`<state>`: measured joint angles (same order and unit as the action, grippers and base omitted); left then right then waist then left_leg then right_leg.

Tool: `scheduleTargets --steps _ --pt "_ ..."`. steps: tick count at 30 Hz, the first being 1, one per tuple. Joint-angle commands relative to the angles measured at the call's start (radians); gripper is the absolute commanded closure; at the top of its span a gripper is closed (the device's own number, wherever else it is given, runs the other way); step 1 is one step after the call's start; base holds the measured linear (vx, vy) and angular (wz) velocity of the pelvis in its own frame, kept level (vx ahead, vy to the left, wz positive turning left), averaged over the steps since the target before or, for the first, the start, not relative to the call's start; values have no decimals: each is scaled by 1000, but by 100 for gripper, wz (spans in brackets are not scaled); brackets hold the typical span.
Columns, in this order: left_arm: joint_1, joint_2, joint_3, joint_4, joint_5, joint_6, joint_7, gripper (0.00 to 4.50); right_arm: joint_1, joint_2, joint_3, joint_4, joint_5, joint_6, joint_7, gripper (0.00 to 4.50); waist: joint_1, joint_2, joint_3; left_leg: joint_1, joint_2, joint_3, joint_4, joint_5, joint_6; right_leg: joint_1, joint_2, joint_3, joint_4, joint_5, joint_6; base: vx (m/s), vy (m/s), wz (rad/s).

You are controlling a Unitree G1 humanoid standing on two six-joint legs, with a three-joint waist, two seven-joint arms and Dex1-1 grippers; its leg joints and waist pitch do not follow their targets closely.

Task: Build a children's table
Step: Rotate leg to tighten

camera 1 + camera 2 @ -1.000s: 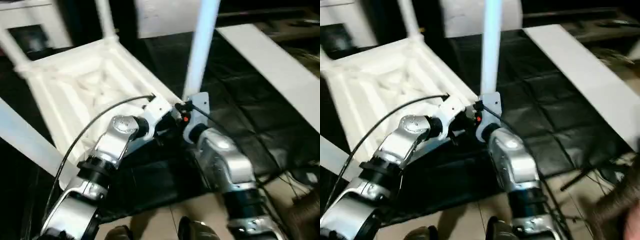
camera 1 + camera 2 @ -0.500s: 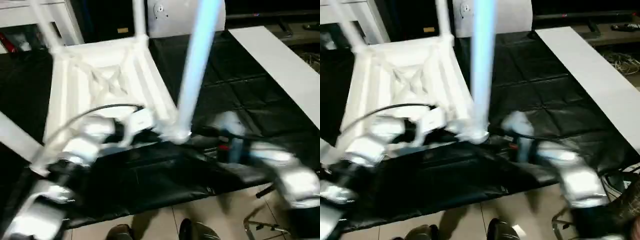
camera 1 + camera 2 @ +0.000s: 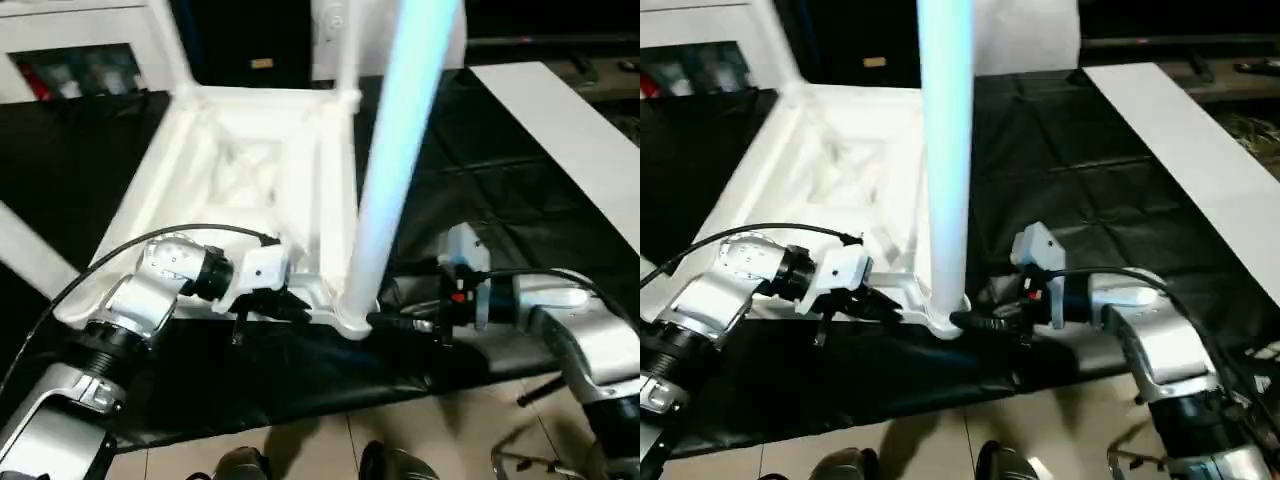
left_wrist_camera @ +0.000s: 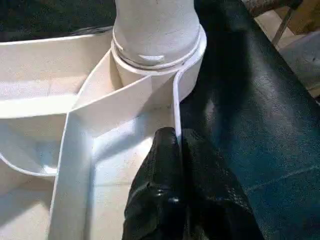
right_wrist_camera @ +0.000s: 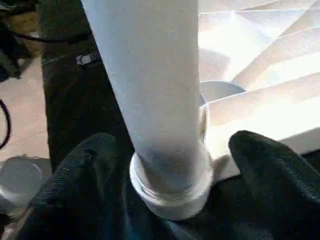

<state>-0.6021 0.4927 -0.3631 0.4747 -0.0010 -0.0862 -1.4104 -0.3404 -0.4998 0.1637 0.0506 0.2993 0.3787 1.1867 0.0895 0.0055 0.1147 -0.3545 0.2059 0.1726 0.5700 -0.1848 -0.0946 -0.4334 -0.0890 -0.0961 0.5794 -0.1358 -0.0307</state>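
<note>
left gripper [image 4: 176, 150] is pinching the rim of the upturned tabletop [image 4: 45, 100] in its wrist view, just beside the corner socket. right gripper [image 5: 165, 165], fingers spread, straddles the leg [image 5: 150, 85] standing in that socket. head view: tabletop on black sheet [image 3: 480, 200].

Both silver forearms reach inward, low and level. Left gripper [image 4: 175, 145]: black fingers pressed together, pinching a thin rim. Right gripper [image 5: 167, 165]: fingers [image 5: 270, 165] spread wide, one either side of a tube.
</note>
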Motion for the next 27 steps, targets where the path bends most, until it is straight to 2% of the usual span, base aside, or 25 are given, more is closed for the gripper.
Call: scheduleTargets --steps 1,4,5,8,10,11,15,16,19,21,24,27 --pt "-1 -7 -49 18 39 -19 -27 450 -20 4 8 17 -2 -23 17 76 -4 -5 -84 0 19 7 -51 -124 98 72 -48 52 -53 -248 -211 0 0 0" --pt "-2 -6 -51 19 36 -21 -30 450 -46 18 21 58 -8 -44 26 87 -4 -8 -84 -1 19 7 -52 -127 94 73 -48 52 -52 -252 -211 0 0 0" --pt "-1 -5 -52 19 35 -20 -32 450 -59 23 28 77 -13 -55 32 111 -4 -8 -86 -2 18 6 -51 -126 92 74 -49 51 -51 -254 -212 0 0 0" --pt "-2 -5 -53 23 32 -25 -33 450 -85 31 38 120 -17 -72 44 122 -3 -8 -86 -2 18 7 -50 -122 88 74 -49 51 -53 -269 -201 0 0 0" --pt "-3 -6 -51 26 30 -26 -34 450 -93 32 42 134 -19 -78 52 144 -4 -11 -86 -5 18 6 -51 -119 89 76 -49 51 -51 -261 -202 0 0 0" --pt "-2 -8 -49 28 28 -24 -34 450 -100 33 45 143 -19 -81 61 160 -3 -10 -88 -4 18 6 -49 -109 93 76 -48 51 -48 -244 -207 0 0 0" --pt "0 -10 -47 30 25 -22 -34 450 -115 33 56 164 -13 -84 97 168 -3 -11 -87 -4 19 7 -48 -117 98 75 -48 52 -48 -244 -213 0 0 0" --pt "0 -9 -47 30 25 -22 -34 450 -115 32 57 164 -11 -83 101 199 -2 -12 -88 -4 18 7 -48 -118 97 75 -48 51 -48 -251 -211 0 0 0" --pt "1 -8 -47 30 25 -19 -33 450 -114 26 67 163 -1 -74 123 207 -2 -13 -88 -5 17 6 -48 -120 91 76 -49 51 -51 -282 -197 0 0 0" --pt "3 -11 -42 27 21 -7 -28 450 -108 25 67 153 9 -60 129 241 -2 -12 -88 -6 17 6 -48 -119 89 76 -48 51 -52 -288 -193 0 0 0" --pt "4 -21 -33 22 11 19 -14 450 -99 28 64 143 18 -44 131 246 -2 -12 -88 -5 17 6 -47 -115 91 75 -47 51 -50 -272 -198 0 0 0" --pt "6 -54 -13 -1 -4 88 39 450 -69 51 47 107 33 -10 86 255 0 -15 -89 -3 19 8 -46 -107 97 73 -46 52 -48 -251 -212 0 0 0"
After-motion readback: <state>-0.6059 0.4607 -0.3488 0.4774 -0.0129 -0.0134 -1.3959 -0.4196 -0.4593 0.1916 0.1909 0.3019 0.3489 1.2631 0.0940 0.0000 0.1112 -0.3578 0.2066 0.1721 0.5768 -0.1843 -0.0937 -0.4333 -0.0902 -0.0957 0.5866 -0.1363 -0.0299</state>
